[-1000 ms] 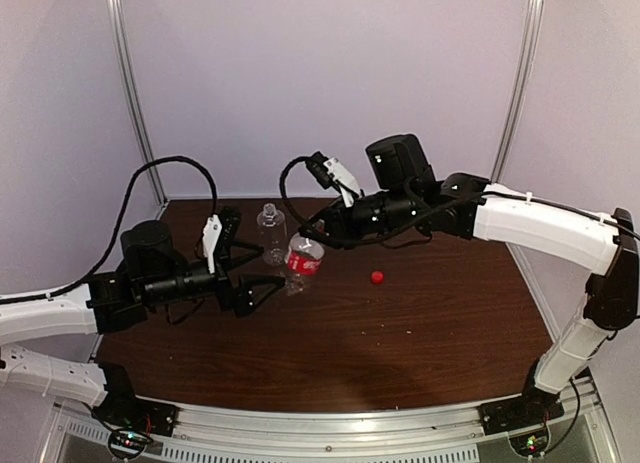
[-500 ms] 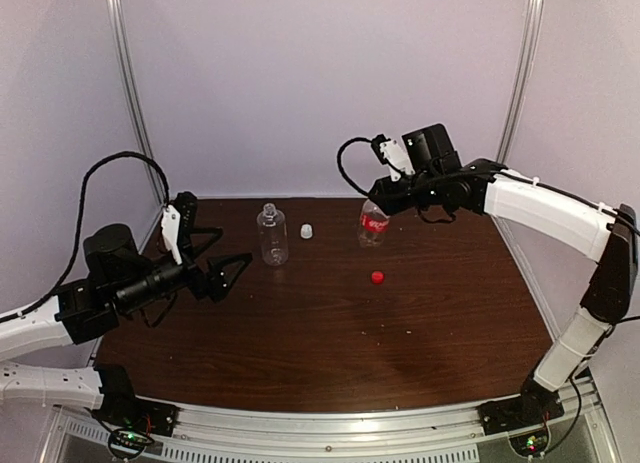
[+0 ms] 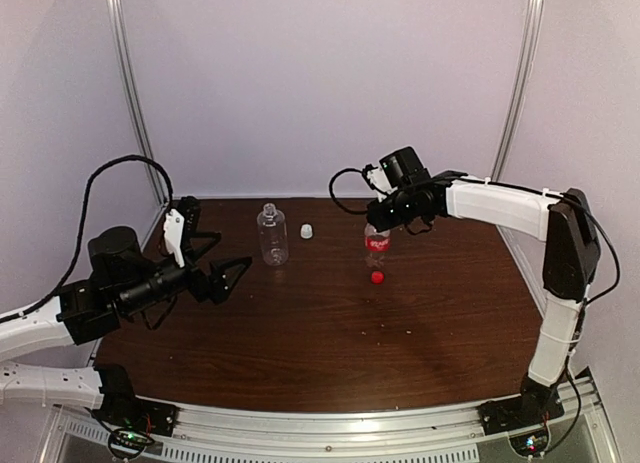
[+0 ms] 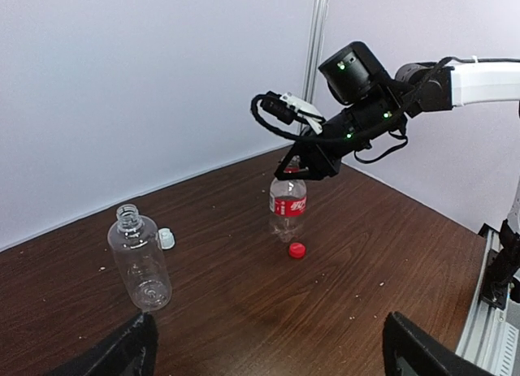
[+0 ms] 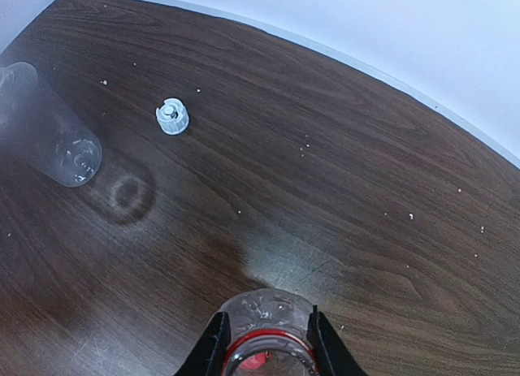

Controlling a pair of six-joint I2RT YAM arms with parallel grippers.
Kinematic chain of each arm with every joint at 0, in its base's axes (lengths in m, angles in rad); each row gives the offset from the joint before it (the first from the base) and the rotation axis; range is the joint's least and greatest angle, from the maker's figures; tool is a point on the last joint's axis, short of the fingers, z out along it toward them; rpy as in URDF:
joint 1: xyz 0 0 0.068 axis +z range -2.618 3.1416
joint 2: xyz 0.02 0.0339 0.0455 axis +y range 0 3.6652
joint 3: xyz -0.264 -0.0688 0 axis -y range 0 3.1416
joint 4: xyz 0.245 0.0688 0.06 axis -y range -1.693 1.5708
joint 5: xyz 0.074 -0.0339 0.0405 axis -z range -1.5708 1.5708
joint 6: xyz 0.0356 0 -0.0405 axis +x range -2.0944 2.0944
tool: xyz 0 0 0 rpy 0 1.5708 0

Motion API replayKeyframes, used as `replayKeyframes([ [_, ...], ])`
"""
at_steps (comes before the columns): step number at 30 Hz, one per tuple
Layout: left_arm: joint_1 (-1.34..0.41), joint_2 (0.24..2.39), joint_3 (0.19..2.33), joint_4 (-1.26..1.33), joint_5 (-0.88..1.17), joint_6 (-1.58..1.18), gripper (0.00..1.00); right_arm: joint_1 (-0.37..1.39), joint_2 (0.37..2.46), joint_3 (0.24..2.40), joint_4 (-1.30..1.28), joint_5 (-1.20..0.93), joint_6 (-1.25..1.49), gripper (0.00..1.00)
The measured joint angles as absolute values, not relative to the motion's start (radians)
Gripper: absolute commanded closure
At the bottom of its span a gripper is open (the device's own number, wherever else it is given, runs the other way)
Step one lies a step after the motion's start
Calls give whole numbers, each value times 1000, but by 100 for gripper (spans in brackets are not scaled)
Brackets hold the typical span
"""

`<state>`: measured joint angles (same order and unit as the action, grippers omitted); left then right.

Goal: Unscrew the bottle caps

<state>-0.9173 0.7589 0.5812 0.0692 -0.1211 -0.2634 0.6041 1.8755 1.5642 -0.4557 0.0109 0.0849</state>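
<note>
The red-labelled bottle [image 3: 377, 247] is upright with its neck open, just behind the red cap [image 3: 377, 277] lying on the table. My right gripper [image 3: 380, 223] is shut on its neck from above; the right wrist view shows the fingers [image 5: 213, 345] on either side of the bottle's mouth [image 5: 268, 311]. The plain bottle [image 3: 272, 235] stands uncapped at back left, with the white cap [image 3: 307, 231] next to it. My left gripper [image 3: 215, 255] is open and empty, left of the plain bottle [image 4: 140, 258]. The left wrist view also shows the labelled bottle [image 4: 288, 205] and red cap [image 4: 297, 250].
The dark wooden table [image 3: 330, 343] is enclosed by pale walls at the back and sides. A metal rail [image 3: 330, 423] runs along the near edge by the arm bases.
My right gripper carried the red-labelled bottle from beside the left gripper to the right, then lowered it next to the red cap. My left arm pulled back left, open.
</note>
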Motion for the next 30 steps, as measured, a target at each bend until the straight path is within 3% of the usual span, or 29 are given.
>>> replayKeyframes([
  [17, -917, 761, 577, 57, -121, -275, 2, 596, 1967, 1613, -401, -16, 77, 92],
  [21, -917, 761, 574, 57, -121, -279, 2, 588, 1983, 1612, -381, -33, 77, 85],
  [30, -917, 760, 563, 54, -123, -281, 2, 585, 1982, 1578, -322, -50, 77, 55],
])
